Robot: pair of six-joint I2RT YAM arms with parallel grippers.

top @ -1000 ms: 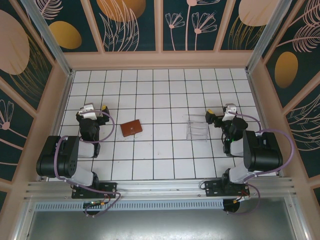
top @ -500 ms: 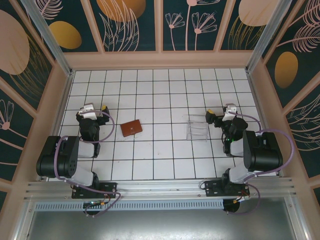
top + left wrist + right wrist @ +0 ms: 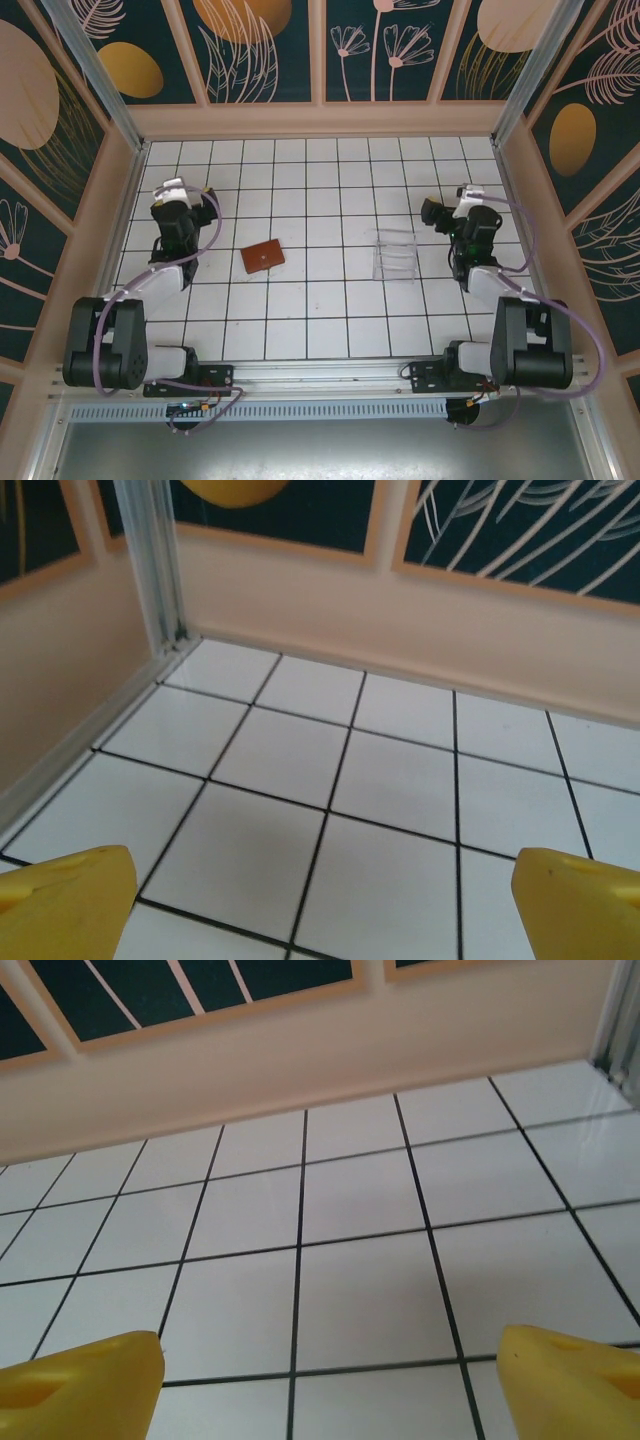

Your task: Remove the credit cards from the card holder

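The brown leather card holder (image 3: 262, 256) lies closed on the white tiles left of centre; the credit cards are hidden inside it. My left gripper (image 3: 178, 190) is at the far left, up-left of the card holder and well apart from it. Its yellow fingertips (image 3: 60, 900) stand wide apart with only bare tile between them. My right gripper (image 3: 466, 195) is at the far right, beyond the clear stand. Its yellow fingertips (image 3: 80, 1385) are also spread, holding nothing.
A clear acrylic stand (image 3: 394, 257) sits right of centre, between the card holder and my right arm. Peach walls (image 3: 320, 120) enclose the tiled floor on three sides. A metal corner post (image 3: 155, 560) rises in the back left corner, well away from my left gripper.
Both arms have stretched out, carrying both grippers toward the back wall. The card holder and the stand have not moved.
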